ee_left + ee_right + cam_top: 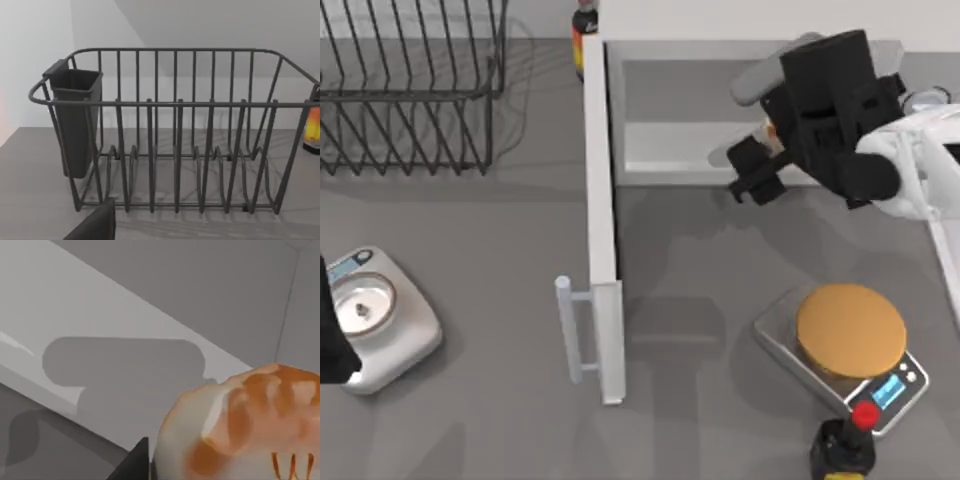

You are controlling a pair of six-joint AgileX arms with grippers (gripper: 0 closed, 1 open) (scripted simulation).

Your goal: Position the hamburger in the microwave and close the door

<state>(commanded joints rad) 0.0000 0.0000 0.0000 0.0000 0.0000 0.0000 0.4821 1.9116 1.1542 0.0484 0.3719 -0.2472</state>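
Right gripper, carried on the right AgileX arm, reaches into the open front of the microwave and is clamped on the hamburger, which the right wrist view shows close to the camera as a pale bun with orange patches, held above the white cavity floor. From above, a small orange-tan part of the hamburger is visible beside the black wrist housing, over the cavity's right portion. The door stands swung wide open, seen edge-on as a white slab running toward the table's near side, its pale bar handle on the left face. Left arm sits parked at the table's left edge, next to a silver kitchen scale; whether its fingers are open or closed cannot be told. Its wrist camera faces a dark wire dish rack with a cutlery cup. A second scale carrying a flat tan disc lies at right front.
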